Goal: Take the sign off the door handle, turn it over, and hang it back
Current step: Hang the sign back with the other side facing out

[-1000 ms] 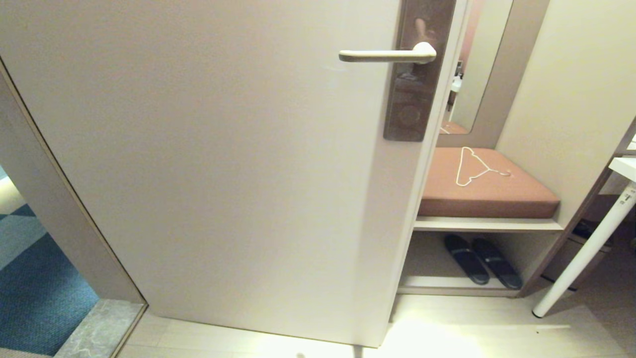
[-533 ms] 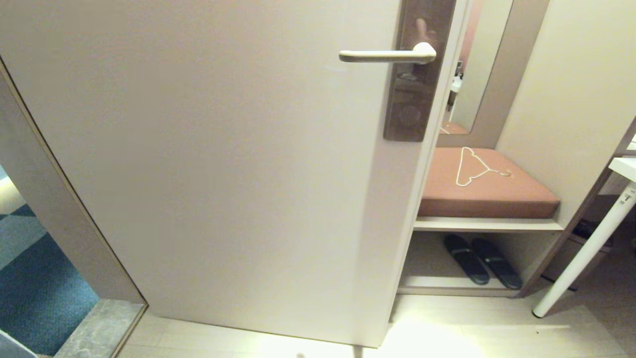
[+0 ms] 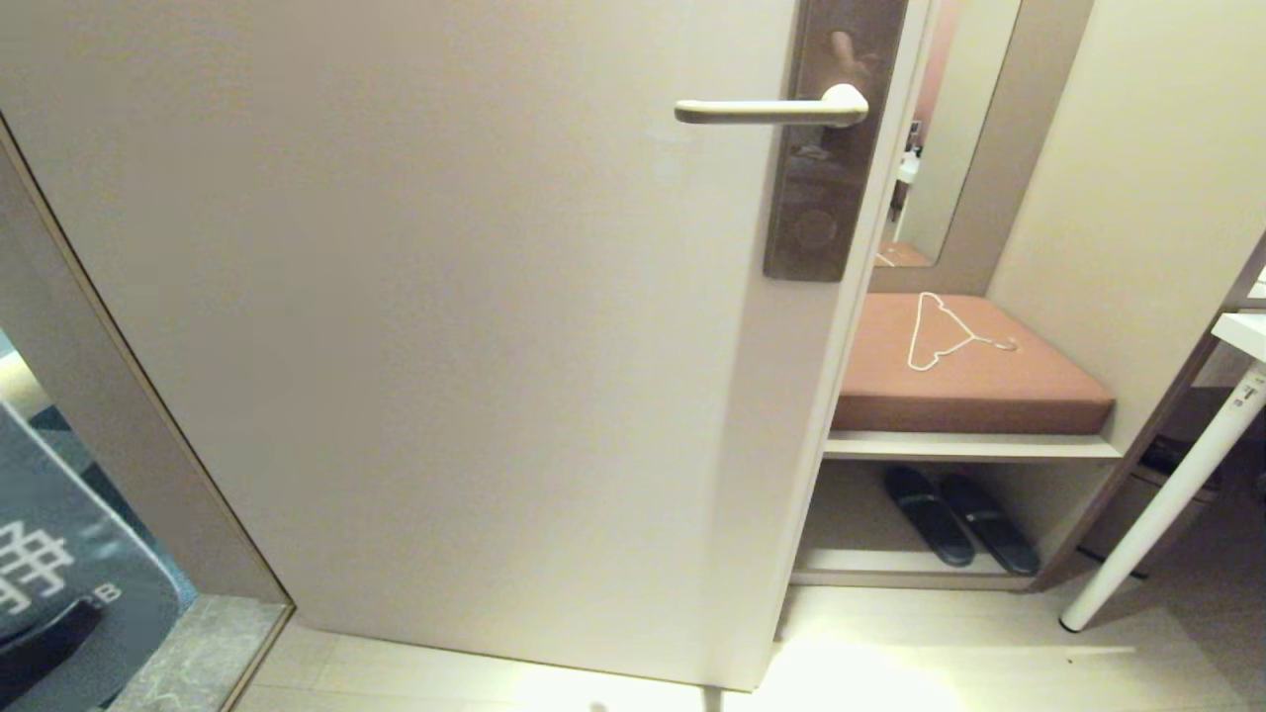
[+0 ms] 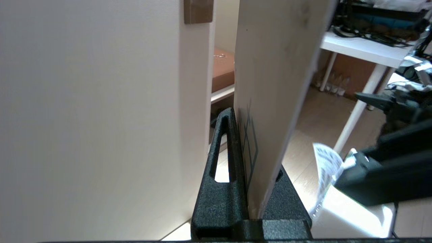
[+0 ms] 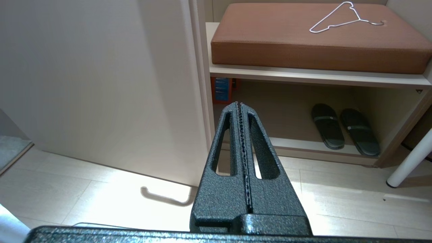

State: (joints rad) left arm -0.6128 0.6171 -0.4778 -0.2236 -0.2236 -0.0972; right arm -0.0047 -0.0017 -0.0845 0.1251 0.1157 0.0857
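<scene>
Left tool (image 4: 248, 189) holds the sign (image 4: 270, 84) by its lower edge, the 2 black fingers (image 4: 221, 175) pressed on both faces of the card, so in the left wrist view the card stands up edge-on from the tool with its pale face turned to one side. In the head view the sign (image 3: 59, 564) shows only at the lower left of the frame, a grey-blue face with white letters, low and far from the door handle (image 3: 767, 111), which sits bare at the upper middle-right of the frame with nothing hanging on it. So I judge that step 1, taking the sign off, is done. If the turning over is finished I cannot tell, because the card is only partly in view and the oval hole is not visible. The hanging back is clearly left: the card must go up and across the door (image 3: 445, 326) to the handle, and the hole must pass over the free end of the lever. The left arm itself is mostly outside the head view, low at the left edge. Right tool (image 5: 243, 158) is closed with nothing between its fingers and hangs idle, pointing level toward the shelf with the slippers (image 5: 344, 130).
</scene>
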